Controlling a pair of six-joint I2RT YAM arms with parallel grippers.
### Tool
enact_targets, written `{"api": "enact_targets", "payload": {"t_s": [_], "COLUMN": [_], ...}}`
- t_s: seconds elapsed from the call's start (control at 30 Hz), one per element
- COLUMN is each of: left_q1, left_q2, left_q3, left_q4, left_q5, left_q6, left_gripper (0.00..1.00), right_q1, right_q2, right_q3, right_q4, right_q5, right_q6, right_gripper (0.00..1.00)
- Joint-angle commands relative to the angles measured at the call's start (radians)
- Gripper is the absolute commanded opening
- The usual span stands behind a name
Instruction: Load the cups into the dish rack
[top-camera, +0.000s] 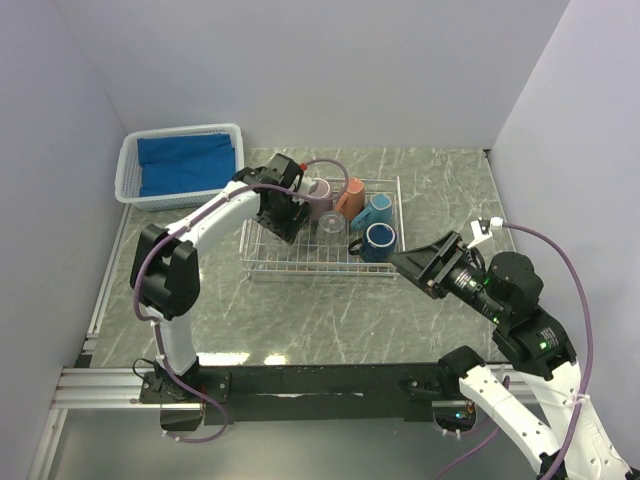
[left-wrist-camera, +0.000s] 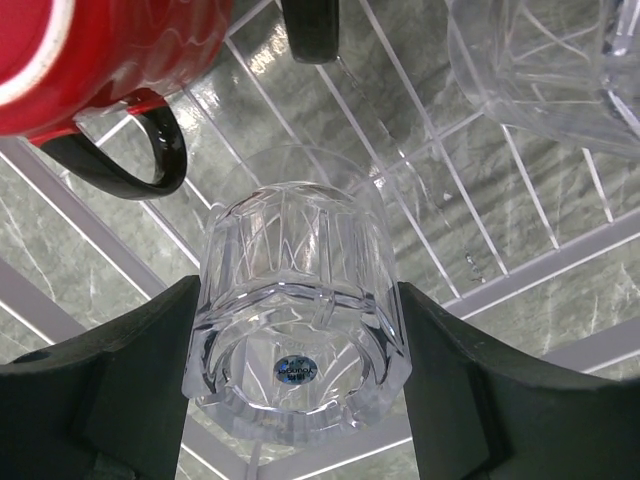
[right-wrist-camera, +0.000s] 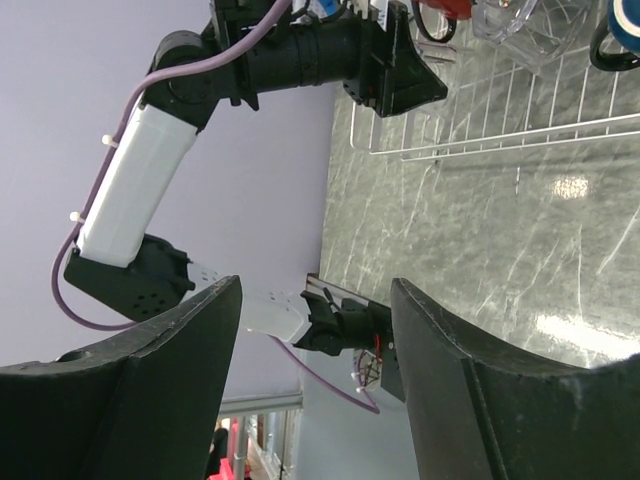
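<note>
Clear and faceted, the glass (left-wrist-camera: 296, 300) is between the opening jaws of the left pincer (top-camera: 285, 222), base toward the wrist camera and mouth down over the wires of the rack (top-camera: 300, 265). The rack stands mid-counter (top-camera: 330, 320), toward the far edge. The glass is over the rack's left end, just beside the red mug (left-wrist-camera: 110, 50). A second glass (left-wrist-camera: 540, 70) sits further along, and the mauve mug (top-camera: 318, 195), salmon mug (top-camera: 350, 197), light-blue mug (top-camera: 377, 210) and navy mug (top-camera: 378, 238) fill the right half. Whether the rim already touches the wires cannot be told. The step in hand looks like setting down this glass, probably the last cup, since none shows outside the rack. The left pincer is already opening to release it; next comes a straight lift clear of the red mug's handle. The right pincer (right-wrist-camera: 315, 300) gapes empty near the rack's right end.
</note>
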Motion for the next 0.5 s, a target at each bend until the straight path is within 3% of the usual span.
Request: {"api": "enact_targets", "payload": {"t_s": [0.0, 0.13, 0.3, 0.47], "left_q1": [-0.013, -0.010, -0.009, 0.011], "left_q2": [-0.049, -0.101, -0.219, -0.335], "left_q3": [0.026, 0.077, 0.155, 0.285], "left_q4": [-0.048, -0.091, -0.125, -0.165], "left_q5": [0.026, 0.087, 0.170, 0.210], "left_q6": [-0.016, -0.025, -0.040, -0.039], "left_gripper": [0.83, 0.99, 0.96, 0.96], "right_q1": [-0.002, -0.002, -0.002, -0.002], "right_q2": [0.008, 0.051, 0.123, 0.191], "right_q3": [0.010, 0.039, 0.099, 0.184], "right_q4": [-0.002, -0.073, -0.156, -0.263], "right_q5": [0.018, 0.027, 0.060, 0.128], "right_q6": [-0.017, -0.053, -0.136, -0.205], "right_gripper": [0.70, 0.72, 0.80, 1.00]}}
